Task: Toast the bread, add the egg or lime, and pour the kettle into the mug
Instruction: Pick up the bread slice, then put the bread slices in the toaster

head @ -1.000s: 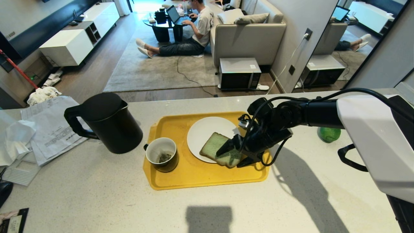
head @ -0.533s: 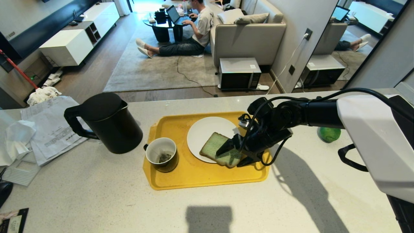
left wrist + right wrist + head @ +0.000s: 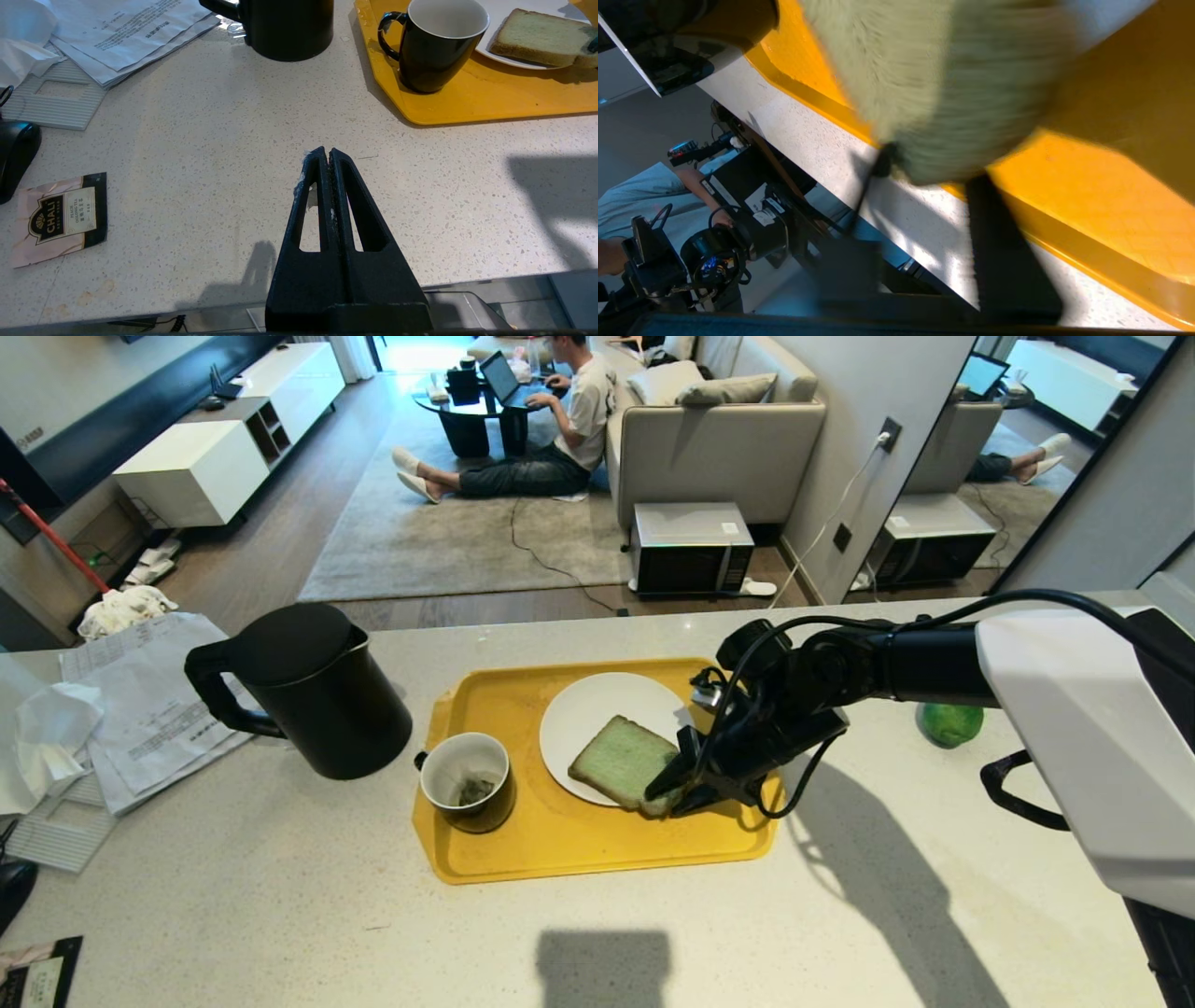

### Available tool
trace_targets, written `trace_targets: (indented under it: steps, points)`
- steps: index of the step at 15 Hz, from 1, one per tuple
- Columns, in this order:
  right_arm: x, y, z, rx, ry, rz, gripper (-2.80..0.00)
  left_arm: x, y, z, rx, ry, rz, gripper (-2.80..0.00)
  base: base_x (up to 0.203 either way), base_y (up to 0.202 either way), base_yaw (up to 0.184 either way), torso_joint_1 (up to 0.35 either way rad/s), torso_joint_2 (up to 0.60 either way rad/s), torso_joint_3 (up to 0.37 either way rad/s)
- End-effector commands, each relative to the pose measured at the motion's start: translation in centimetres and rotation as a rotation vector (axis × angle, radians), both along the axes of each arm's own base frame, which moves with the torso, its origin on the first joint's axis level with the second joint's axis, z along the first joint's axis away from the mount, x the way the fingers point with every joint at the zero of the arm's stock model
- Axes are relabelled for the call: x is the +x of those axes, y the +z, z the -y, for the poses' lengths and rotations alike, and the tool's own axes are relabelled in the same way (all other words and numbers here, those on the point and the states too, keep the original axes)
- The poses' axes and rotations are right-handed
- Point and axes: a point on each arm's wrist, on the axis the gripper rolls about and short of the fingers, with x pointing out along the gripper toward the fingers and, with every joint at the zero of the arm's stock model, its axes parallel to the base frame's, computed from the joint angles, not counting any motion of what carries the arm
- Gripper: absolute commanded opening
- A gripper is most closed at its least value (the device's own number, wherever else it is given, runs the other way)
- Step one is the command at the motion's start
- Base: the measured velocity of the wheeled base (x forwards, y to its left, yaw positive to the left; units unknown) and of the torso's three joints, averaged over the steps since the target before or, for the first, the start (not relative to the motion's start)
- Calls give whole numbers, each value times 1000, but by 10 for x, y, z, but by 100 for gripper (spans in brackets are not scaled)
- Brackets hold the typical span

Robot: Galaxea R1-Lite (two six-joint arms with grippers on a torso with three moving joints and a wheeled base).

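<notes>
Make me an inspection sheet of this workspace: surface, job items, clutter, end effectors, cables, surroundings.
Surface: pale speckled stone counter; a yellow plastic tray lies on it.
Job's things: pale green bread slice half on a round white plate; dark glossy mug with tea bag, on the tray; matte black kettle left of the tray; glossy green lime right of it; no egg seen.
Clutter: printed papers, tea sachet.
End effectors: right end effector closed on the bread's near corner; left end effector shut, holding nothing, above bare counter.
Cables: black cable loop at the right wrist.
Surroundings: seated person with laptop; microwave on the floor.
</notes>
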Motion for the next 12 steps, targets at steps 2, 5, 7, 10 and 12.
trace_targets:
  steps: [2,5,7,10,12]
  points:
    - [-5,10,3,9,-1,8,-280,0,0,0,0,1,0,-280,0,0,0,0,0,0]
    - [-10,24,6,20,-4,32,-280,0,0,0,0,0,0,-280,0,0,0,0,0,0]
    - [-15,37,9,31,-6,56,-280,0,0,0,0,1,0,-280,0,0,0,0,0,0]
    - [-31,66,16,52,-7,108,-280,0,0,0,0,0,0,-280,0,0,0,0,0,0]
    - [-47,96,21,68,-8,168,-280,0,0,0,0,0,0,-280,0,0,0,0,0,0]
